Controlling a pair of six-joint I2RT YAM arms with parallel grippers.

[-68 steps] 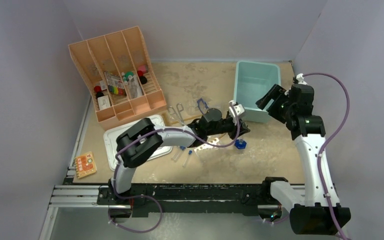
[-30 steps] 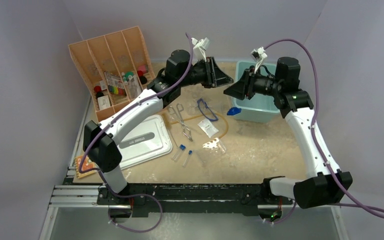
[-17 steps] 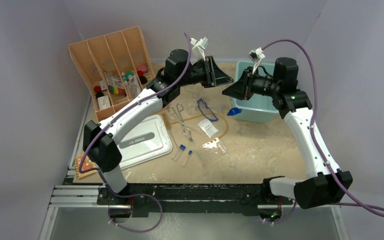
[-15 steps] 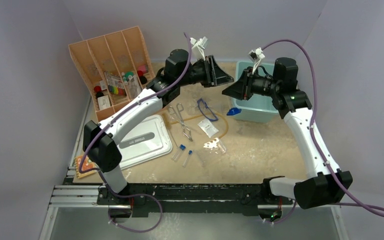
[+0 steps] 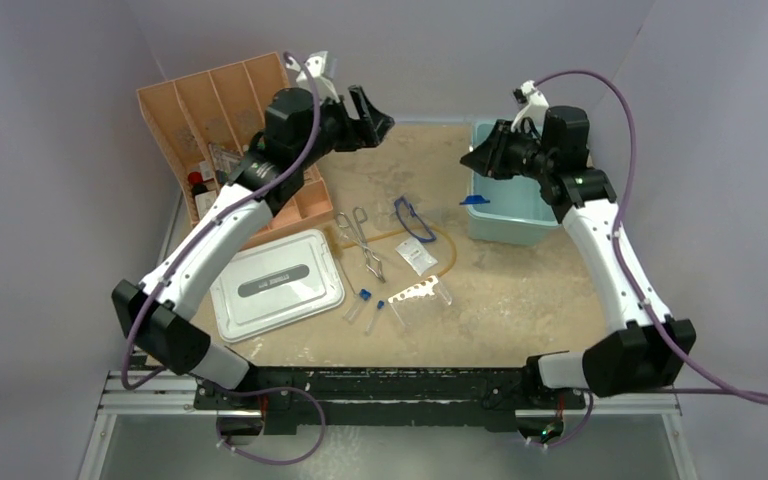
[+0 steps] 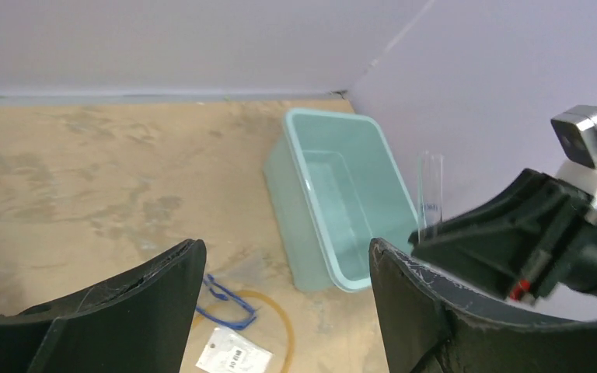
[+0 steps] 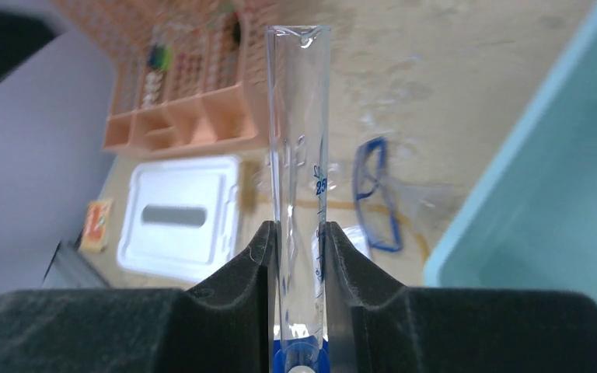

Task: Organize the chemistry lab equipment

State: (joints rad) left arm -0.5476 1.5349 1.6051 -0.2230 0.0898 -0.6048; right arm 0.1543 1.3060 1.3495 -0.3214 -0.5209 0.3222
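Clamping one blue-based cylinder [image 7: 298, 140], right gripper [image 7: 298, 237]

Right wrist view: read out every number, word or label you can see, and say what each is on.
"25": blue print on the clear graduated cylinder held in the right gripper.
Other blue marks on that cylinder: too blurred to read.
Print on the small orange card: too blurred to read.

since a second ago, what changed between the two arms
The left gripper opened, let go of the blue-based cylinder and swung back left toward the orange organizer. The right gripper keeps hold of it and has moved over the teal bin. The forceps, goggles and test tubes lie where they were.
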